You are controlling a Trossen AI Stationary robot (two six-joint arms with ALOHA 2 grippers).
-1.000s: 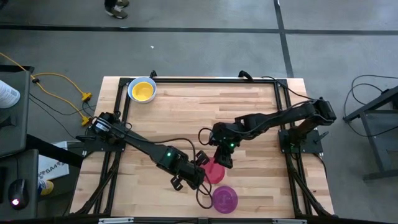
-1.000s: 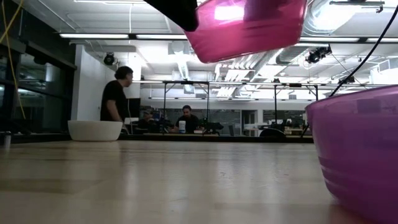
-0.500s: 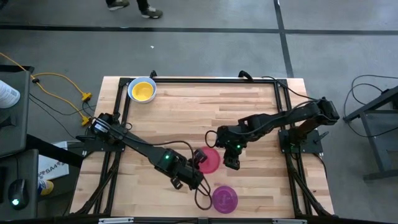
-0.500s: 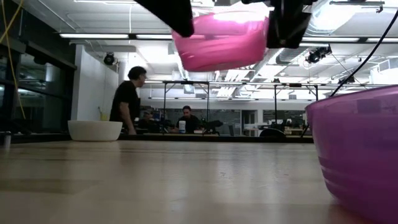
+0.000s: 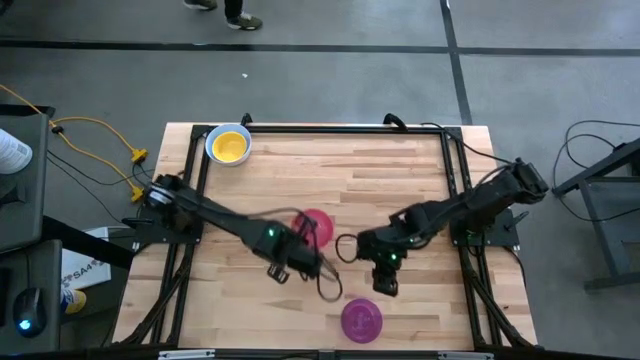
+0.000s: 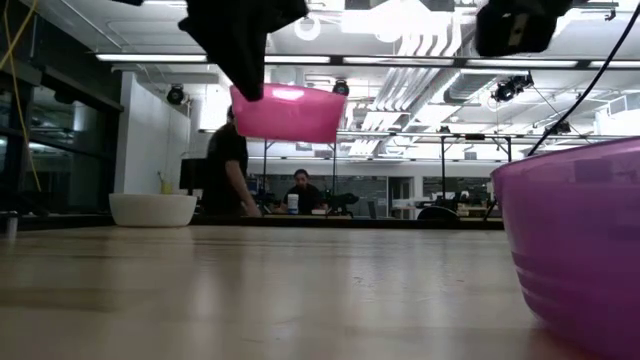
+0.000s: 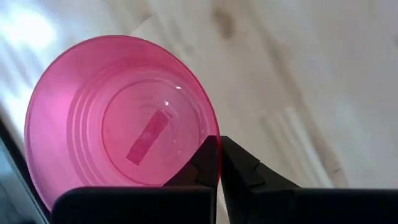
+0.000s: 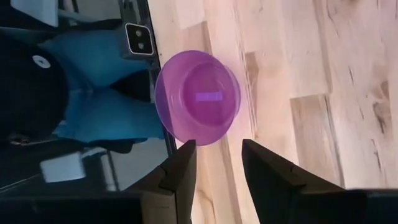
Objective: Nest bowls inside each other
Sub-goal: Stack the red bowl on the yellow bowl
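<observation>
A pink bowl (image 5: 316, 226) hangs above the table's middle with my left gripper (image 5: 303, 241) shut on it. In the low view the bowl (image 6: 288, 112) floats well above the wood. A purple bowl (image 5: 361, 319) rests on its base near the front edge. My right gripper (image 5: 386, 288) hovers open just beyond the purple bowl and to its right, nothing between its fingers. Its wrist view shows the purple bowl (image 8: 198, 98) ahead of the open fingers (image 8: 186, 155). A yellow bowl (image 5: 229, 146) with a pale outer wall sits at the far left corner. My left gripper pinches the pink bowl's rim (image 7: 210, 133) on the side nearest the table's front edge. One finger is over the inside of the wall and one is outside it. The fingers slant down from the near left. The bowl is lifted clear, open side up and about level.
A black frame rail (image 5: 340, 127) runs along the table's far edge and down both sides. Bare wood lies between the yellow bowl and the arms. People stand and sit in the room beyond the table (image 6: 228, 170).
My left gripper has carried the pink bowl toward the far edge and a little left. The bowl, tilted before, now hangs about level. My right gripper has drawn away from the pink bowl toward the near edge, closer to the purple bowl, and has stayed open.
</observation>
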